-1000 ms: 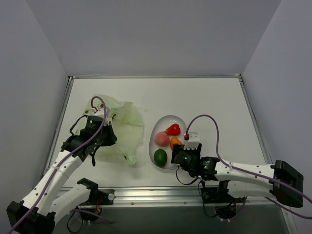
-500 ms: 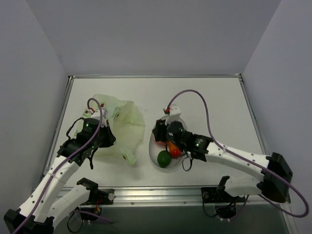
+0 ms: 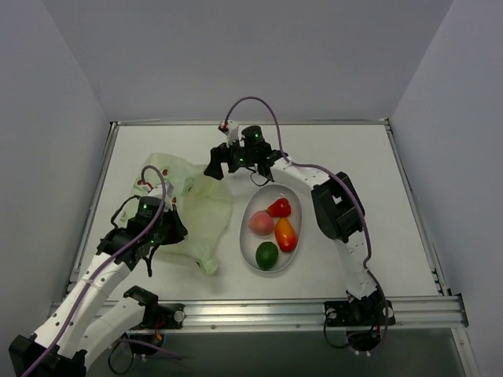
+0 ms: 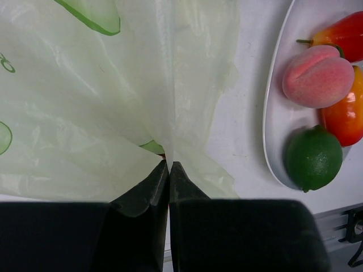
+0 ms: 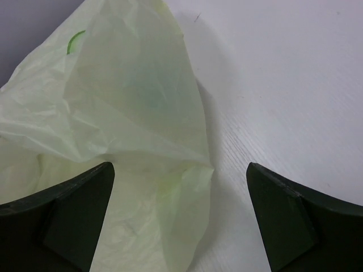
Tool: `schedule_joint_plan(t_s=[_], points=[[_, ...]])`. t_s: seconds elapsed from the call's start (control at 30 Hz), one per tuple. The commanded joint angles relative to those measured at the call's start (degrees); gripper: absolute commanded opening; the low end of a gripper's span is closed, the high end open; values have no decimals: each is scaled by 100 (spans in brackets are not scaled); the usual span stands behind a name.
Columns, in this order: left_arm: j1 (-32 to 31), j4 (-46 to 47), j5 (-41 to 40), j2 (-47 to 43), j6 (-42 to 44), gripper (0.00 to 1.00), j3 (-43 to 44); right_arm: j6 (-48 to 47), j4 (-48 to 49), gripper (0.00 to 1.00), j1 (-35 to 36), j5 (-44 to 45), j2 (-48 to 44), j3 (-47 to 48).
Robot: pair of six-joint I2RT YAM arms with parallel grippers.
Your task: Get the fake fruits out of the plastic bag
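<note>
The plastic bag (image 3: 196, 212) lies crumpled at the left of the table. My left gripper (image 3: 167, 225) is shut on a fold of its near edge; in the left wrist view the jaws (image 4: 168, 165) pinch the film of the bag (image 4: 102, 102). My right gripper (image 3: 214, 168) is open above the bag's far right corner, with the bag (image 5: 125, 130) between its spread fingers (image 5: 74, 215). A red fruit (image 3: 279, 207), a pink one (image 3: 261, 224), an orange-red oval (image 3: 285, 234) and a green ball (image 3: 267, 254) lie in the dish. No dark purple ball shows.
The clear oval dish (image 3: 245, 224) sits right of the bag, mid-table; its rim (image 4: 271, 113) shows in the left wrist view. The right arm reaches from the near right across to the far side. Grey walls enclose the table on three sides.
My right arm has swung away from the dish to the far side, over the bag's far right corner. The orange-red oval now lies uncovered in the dish. The left gripper has barely moved.
</note>
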Motion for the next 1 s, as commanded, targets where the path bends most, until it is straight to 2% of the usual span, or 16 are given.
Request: schedule_joint_plan(t_s=[0.0, 0.07, 0.1, 0.13, 0.17, 0.23, 0.3, 0.47, 0.5, 0.57, 0.67, 0.77, 0.8, 0.83, 0.9, 0.97], points=[[-31, 70, -269, -107, -260, 2, 17, -318, -466, 97, 0, -1621, 560, 820], [-31, 35, -437, -89, -331, 2, 16, -310, -457, 86, 53, -1684, 806, 1004], [-22, 9, -707, -89, -374, 2, 25, -274, -448, 76, 80, -1632, 834, 1109], [-22, -26, -849, -89, -410, 2, -18, -178, -405, 42, 62, -1440, 799, 1067], [-22, -27, -981, -107, -497, 2, -53, -30, 109, 25, 54, -1256, 599, 910], [-13, 52, -1279, -63, -568, 2, -220, 496, 771, 0, -43, -616, 256, 85], [-4, 183, -1500, 7, -673, 2, -300, 797, 1545, 0, -131, -341, -324, -486], [13, 430, -2036, 481, -683, 2, -221, 1131, 2100, 0, -96, 660, -1650, -2760], [13, 439, -2098, 482, -674, 2, -195, 1254, 2214, 0, -61, 714, -1792, -2765], [13, 518, -2134, 491, -656, 2, -142, 1439, 2505, 0, 88, 759, -1986, -3397], [-22, 842, -1706, 245, -647, 2, -255, 1378, 2189, 0, 229, 1458, -1908, -3451], [-153, 1063, -1431, -124, -761, 2, -361, 1326, 1733, 20, 142, 2023, -2030, -3250], [-197, 1020, -1422, -290, -788, 2, -361, 1204, 1653, 46, 150, 2233, -2110, -3188], [-337, 1019, -1404, -370, -858, 2, -361, 1115, 1296, 61, 150, 2331, -2232, -3092], [-469, 1089, -1361, -511, -937, 2, -327, 878, 811, 81, 307, 2542, -2338, -2688], [-636, 1133, -1334, -590, -1016, 2, -256, 553, 160, 82, 536, 3130, -2619, -2520]])
